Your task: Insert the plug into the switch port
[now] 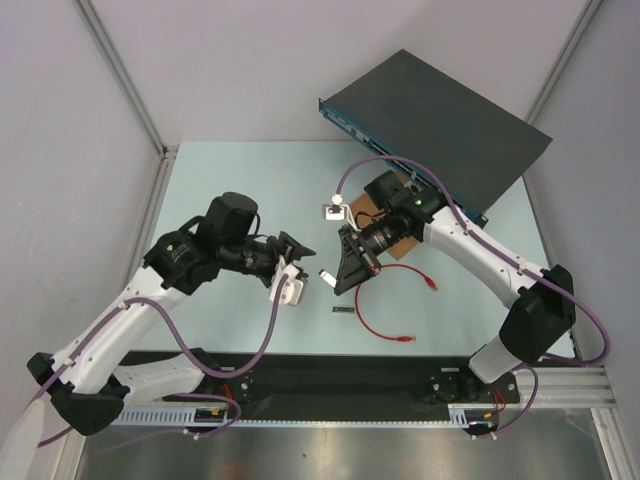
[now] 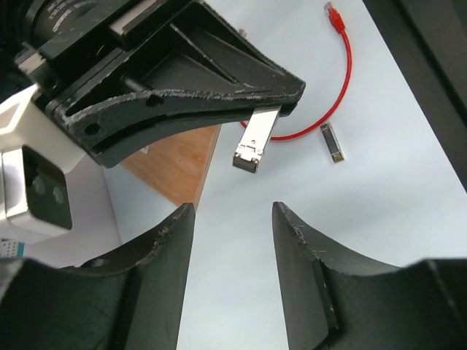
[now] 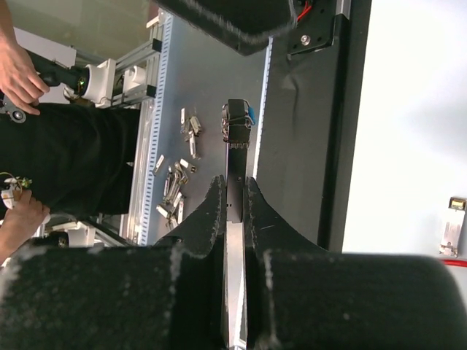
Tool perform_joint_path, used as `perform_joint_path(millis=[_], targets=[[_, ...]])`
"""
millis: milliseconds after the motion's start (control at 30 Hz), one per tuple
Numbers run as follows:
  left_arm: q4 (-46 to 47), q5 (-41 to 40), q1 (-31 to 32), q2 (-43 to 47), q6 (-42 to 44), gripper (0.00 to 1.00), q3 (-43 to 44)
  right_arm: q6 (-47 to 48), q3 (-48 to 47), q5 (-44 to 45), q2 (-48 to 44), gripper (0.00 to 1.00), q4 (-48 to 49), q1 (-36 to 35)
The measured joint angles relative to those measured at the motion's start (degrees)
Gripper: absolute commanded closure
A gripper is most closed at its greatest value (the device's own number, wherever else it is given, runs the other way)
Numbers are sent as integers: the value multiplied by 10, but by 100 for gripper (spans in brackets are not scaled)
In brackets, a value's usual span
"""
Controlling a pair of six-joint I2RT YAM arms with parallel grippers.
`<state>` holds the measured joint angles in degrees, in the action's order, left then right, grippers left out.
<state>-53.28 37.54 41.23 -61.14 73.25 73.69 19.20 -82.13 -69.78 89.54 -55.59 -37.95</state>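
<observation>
The black switch (image 1: 440,130) lies at the back right of the table, its port face turned towards the arms. My right gripper (image 1: 335,275) is shut on a silver metal plug (image 1: 326,276) and holds it above the table's middle. In the right wrist view the plug (image 3: 236,146) sticks out past the pinched fingertips of this gripper (image 3: 235,186). My left gripper (image 1: 300,265) is open and empty just left of the plug. In the left wrist view the plug (image 2: 255,138) hangs beyond my spread left gripper (image 2: 232,208), apart from it.
A red cable (image 1: 385,305) loops on the table beneath the right gripper. A second small plug (image 1: 343,314) lies beside it, also seen in the left wrist view (image 2: 333,142). A cardboard piece (image 1: 385,225) sits near the switch.
</observation>
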Motion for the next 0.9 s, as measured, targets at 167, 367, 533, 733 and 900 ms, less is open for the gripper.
perform_joint_path(millis=[167, 367, 533, 733, 900], targets=[[0, 0, 17, -14, 9, 48, 0, 6, -8, -1, 8, 100, -5, -6], [-1, 5, 32, -25, 15, 54, 0, 16, -16, -1, 16, 100, -14, -15], [-6, 18, 40, -25, 28, 56, 0, 21, -17, -1, 19, 100, -18, -15], [-20, 33, 44, -27, 50, 64, -1, 23, -17, -1, 19, 100, -19, -15], [-25, 36, 45, -30, 65, 68, -1, 28, -17, 0, 19, 100, -25, -17]])
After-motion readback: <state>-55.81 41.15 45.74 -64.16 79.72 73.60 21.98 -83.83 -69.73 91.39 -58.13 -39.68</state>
